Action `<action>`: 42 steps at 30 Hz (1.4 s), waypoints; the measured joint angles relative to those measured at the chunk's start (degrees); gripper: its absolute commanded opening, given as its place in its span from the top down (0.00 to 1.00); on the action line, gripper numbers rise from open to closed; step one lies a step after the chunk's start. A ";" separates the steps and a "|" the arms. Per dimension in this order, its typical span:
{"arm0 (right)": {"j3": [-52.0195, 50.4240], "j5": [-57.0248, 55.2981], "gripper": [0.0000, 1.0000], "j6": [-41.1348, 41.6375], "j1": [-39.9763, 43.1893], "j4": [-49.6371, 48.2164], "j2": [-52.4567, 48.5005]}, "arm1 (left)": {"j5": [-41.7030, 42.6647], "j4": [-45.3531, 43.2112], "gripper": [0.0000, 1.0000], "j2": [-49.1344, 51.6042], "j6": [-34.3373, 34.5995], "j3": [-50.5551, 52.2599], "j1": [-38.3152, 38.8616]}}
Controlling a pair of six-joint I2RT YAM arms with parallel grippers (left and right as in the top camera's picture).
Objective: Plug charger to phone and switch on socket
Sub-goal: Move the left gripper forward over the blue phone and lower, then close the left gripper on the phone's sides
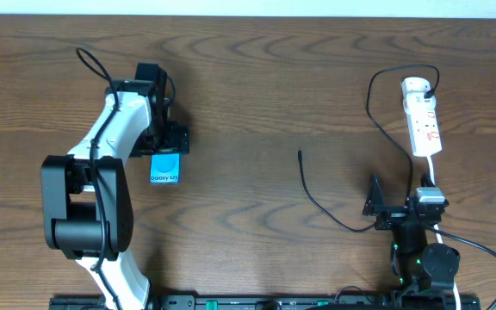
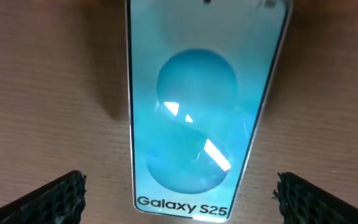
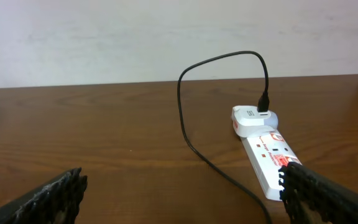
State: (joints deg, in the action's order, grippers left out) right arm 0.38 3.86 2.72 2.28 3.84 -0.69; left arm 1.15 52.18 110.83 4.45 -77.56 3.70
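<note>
The left jaws hang spread wide over the phone (image 2: 191,124); the right jaws, spread too, face the socket (image 3: 267,160).

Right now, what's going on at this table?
The left gripper hangs open over the phone, fingers either side of it, not gripping. The right gripper, also open, faces the socket strip and holds nothing. The charger cable runs from the strip's far end, and its plug tip lies loose on the table, apart from the phone.
</note>
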 measured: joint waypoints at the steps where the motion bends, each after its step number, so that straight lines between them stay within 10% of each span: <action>1: 0.00 0.00 0.01 0.00 0.00 0.00 0.00 | 0.00 0.00 0.02 0.00 0.00 0.37 0.00; 42: 0.00 0.00 0.01 -0.02 0.00 -0.02 0.00 | 2.16 -8.98 0.02 0.02 -1.38 3.93 0.00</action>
State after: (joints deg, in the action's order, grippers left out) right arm 0.38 3.86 2.70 2.28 3.81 -0.69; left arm 3.31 43.20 110.85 3.07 -73.63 3.70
